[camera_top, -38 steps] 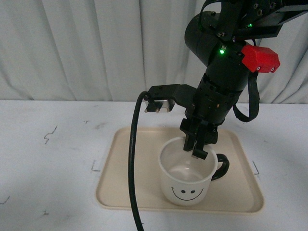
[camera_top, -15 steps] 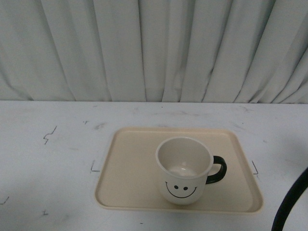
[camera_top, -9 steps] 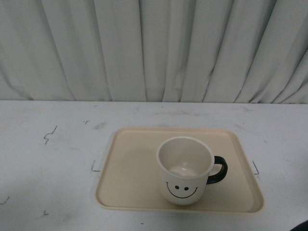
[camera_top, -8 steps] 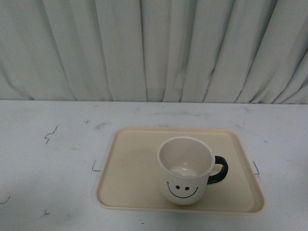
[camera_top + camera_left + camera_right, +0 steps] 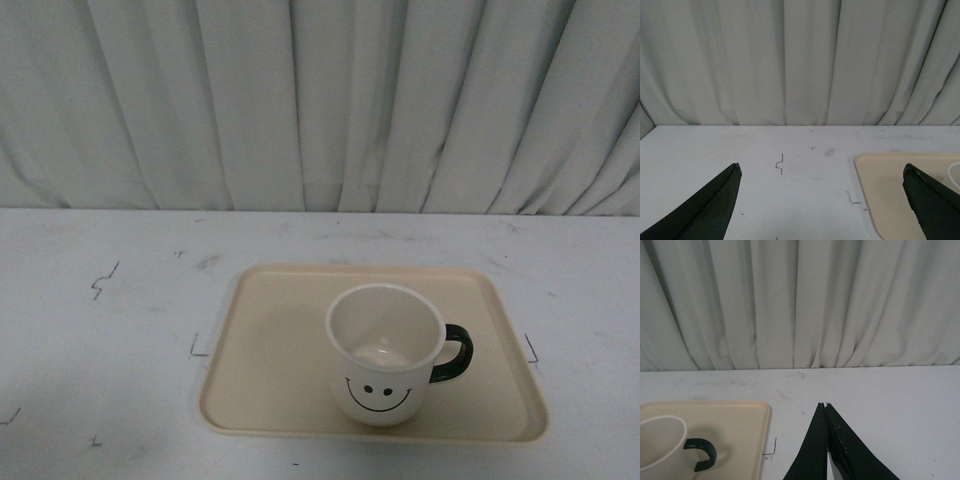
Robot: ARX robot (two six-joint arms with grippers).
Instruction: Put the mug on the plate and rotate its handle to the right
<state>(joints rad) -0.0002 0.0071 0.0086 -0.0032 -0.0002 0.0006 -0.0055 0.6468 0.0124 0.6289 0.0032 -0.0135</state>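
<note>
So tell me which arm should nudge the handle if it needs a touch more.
Right. Its closed gripper sits just off the plate's edge, on the handle side of the mug; the left gripper sees only the far corner.

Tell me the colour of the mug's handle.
Black, against the white mug; the handle shows best in the front view.

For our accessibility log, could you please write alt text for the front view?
A white mug with a black smiley face stands upright on a beige plate, its black handle pointing right. The plate lies on a white table before a pale curtain; no arm or claw shows.
</note>
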